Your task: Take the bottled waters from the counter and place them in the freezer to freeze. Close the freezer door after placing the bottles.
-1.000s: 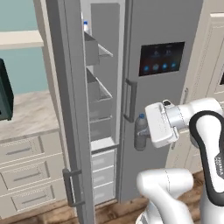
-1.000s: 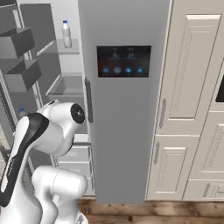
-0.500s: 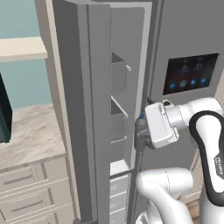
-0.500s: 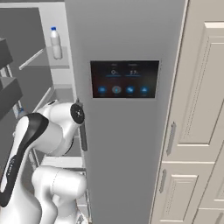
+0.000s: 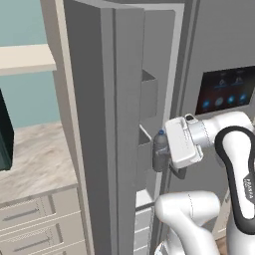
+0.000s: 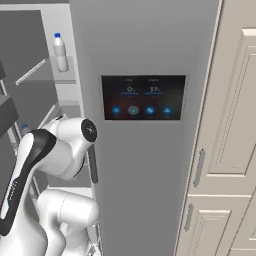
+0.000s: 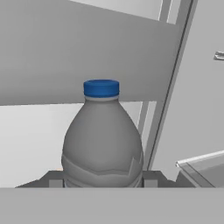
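Note:
My gripper (image 5: pixel 162 158) is shut on the darker grey bottled water (image 5: pixel 160 148), which stands upright just in front of the freezer opening, right of the open freezer door (image 5: pixel 94 129). In the hand view the same bottle (image 7: pixel 103 140) with its blue cap rises between my fingertips (image 7: pixel 149 180) of the gripper (image 7: pixel 103 181). The whitish bottled water (image 6: pixel 60 52) with a blue cap stands on an upper shelf (image 6: pixel 47 76) inside the freezer. The beige counter (image 5: pixel 37 157) lies to the left, behind the door.
The open door's edge with its inner bins (image 5: pixel 148 94) stands close on my left. The fridge door with the dark display panel (image 6: pixel 143 97) is shut on my right, beside cream cabinets (image 6: pixel 230 125). A dark green toaster oven (image 5: pixel 5 142) sits on the counter above drawers (image 5: pixel 30 219).
The base has driven closer to the fridge, so the whole scene has grown and shifted. The grey bottle stays in my gripper at the same height.

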Controlling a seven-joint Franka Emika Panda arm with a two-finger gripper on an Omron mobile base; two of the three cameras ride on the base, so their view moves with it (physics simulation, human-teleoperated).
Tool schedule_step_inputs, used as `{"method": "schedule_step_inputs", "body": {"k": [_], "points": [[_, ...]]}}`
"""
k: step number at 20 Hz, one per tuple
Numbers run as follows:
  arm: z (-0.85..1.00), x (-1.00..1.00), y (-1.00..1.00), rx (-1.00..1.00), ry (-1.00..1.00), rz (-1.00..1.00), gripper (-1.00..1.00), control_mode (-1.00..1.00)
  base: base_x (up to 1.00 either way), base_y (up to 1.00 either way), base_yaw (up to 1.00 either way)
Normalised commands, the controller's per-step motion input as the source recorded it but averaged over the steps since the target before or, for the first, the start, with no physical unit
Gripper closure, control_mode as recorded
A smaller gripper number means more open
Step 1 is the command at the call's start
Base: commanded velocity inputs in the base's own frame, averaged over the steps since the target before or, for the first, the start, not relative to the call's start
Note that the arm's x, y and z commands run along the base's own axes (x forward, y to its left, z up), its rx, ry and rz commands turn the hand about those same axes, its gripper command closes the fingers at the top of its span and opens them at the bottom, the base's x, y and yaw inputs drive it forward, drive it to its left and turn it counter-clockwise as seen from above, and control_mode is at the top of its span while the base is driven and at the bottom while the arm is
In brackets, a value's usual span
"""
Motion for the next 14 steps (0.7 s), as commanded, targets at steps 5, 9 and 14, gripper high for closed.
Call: {"method": "schedule_step_inputs", "body": {"k": [5, 9, 14], "points": [[0.00, 0.00, 0.00, 0.00, 0.00, 0.00, 1.00, 1.00, -0.02, 0.15, 0.00], [0.00, 0.00, 0.00, 0.00, 0.00, 0.00, 1.00, 1.00, 0.44, 0.00, 0.00], [0.19, -0.03, 0.00, 0.00, 0.00, -0.02, 1.00, -1.00, 0.13, 0.00, 0.00]]}}
